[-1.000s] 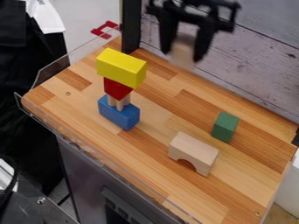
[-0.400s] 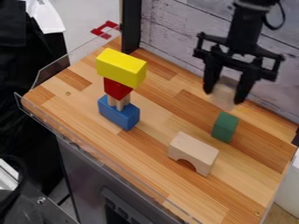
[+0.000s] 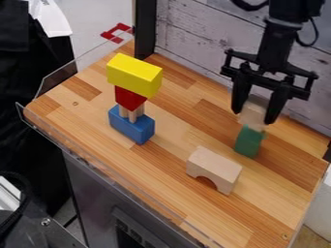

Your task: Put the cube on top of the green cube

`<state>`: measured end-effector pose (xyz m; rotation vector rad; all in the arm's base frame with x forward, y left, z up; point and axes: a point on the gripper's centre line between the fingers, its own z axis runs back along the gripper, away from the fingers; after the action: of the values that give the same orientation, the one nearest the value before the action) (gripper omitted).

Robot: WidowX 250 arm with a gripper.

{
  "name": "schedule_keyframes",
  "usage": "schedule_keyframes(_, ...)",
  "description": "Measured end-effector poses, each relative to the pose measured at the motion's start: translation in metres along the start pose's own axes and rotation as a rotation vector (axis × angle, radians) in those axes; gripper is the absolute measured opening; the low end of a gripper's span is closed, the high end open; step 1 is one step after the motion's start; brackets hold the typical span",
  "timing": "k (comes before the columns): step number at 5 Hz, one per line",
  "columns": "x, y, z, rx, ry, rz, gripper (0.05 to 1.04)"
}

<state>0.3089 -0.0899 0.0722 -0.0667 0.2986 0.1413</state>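
On the right of the board, my gripper (image 3: pixel 255 115) hangs down with its fingers shut on a plain wooden cube (image 3: pixel 253 112). The green cube (image 3: pixel 248 142) stands upright on the board right below, and the held cube covers its top face from this view. Whether the two blocks touch, I cannot tell.
The wooden board (image 3: pixel 165 167) carries a stack at left: blue block (image 3: pixel 132 127), thin wooden pieces, red block (image 3: pixel 129 98) and yellow block (image 3: pixel 134 75) on top. A wooden arch (image 3: pixel 214 167) lies in front of the green cube. A wall (image 3: pixel 207 55) runs behind.
From the top middle, my gripper has moved right and down with the wooden cube, and the cube now overlaps the green cube's top in view. The other blocks have stayed put.
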Motion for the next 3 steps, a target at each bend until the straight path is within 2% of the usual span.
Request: schedule_keyframes(3,0.0101,0.0028,-0.0138,-0.008,0.011,0.009,0.566)
